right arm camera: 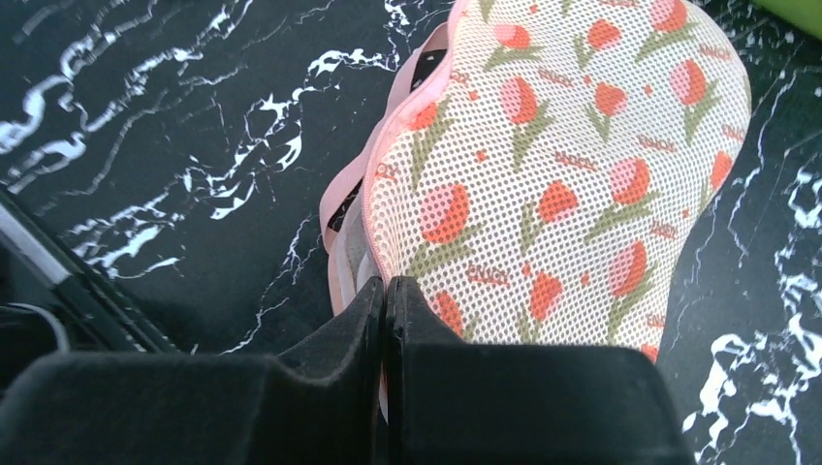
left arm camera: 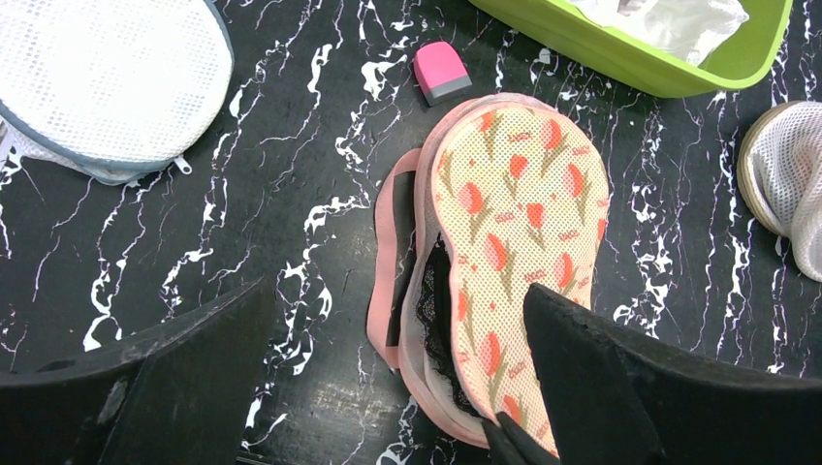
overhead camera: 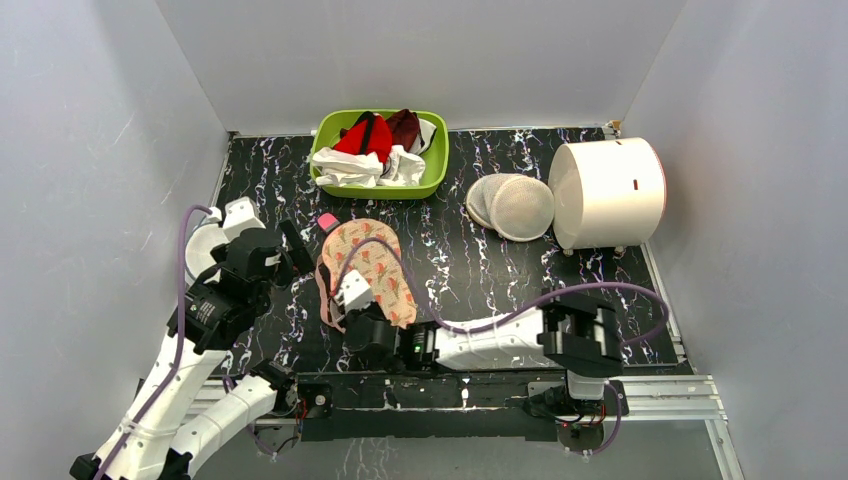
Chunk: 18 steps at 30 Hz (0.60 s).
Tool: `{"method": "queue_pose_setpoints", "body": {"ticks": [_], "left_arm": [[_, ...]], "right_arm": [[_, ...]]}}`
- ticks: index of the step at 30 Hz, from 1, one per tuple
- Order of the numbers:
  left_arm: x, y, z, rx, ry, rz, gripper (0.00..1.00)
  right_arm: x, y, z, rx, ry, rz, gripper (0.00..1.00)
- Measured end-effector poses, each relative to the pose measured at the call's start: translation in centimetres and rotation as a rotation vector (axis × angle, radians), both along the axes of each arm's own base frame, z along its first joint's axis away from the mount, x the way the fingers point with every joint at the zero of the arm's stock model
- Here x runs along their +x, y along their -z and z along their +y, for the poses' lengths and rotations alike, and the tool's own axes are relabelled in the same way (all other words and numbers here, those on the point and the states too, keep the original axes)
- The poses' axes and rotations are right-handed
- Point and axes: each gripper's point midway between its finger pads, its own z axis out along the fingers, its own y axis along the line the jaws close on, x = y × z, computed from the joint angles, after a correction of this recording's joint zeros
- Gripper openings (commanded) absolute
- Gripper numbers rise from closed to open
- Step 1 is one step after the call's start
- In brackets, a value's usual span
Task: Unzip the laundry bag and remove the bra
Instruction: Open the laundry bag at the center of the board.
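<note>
You see the laundry bag lying flat on the bench, left of the middle. Its long axis runs from the green basket toward the arm bases, and the near end leans a little to the right. Its left side gapes, and the black bra shows inside the gap. The right gripper has its jaws pressed together at the pink edging of the near end; I cannot tell if they pinch it. The left gripper hovers left of the bag with its jaws wide apart, holding nothing.

Green tub, white mesh domes
</note>
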Motion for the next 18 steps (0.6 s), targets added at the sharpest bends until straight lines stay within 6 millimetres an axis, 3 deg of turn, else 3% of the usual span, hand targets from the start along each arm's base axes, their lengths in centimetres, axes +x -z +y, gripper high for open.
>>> {"method": "queue_pose_setpoints", "body": {"ticks": [5, 12, 18], "left_arm": [[-0.1, 0.7, -0.3, -0.005, 0.013, 0.017, 0.98], [-0.2, 1.5, -0.7, -0.015, 0.033, 0.039, 0.98], [-0.5, 2.8, -1.3, -0.033, 0.054, 0.072, 0.98]], "right_arm": [[0.7, -1.2, -2.5, 0.187, 0.083, 0.125, 0.00], [3.8, 0.2, -8.7, 0.420, 0.300, 0.298, 0.00], [4.4, 0.1, -12.6, 0.593, 0.418, 0.389, 0.00]]}}
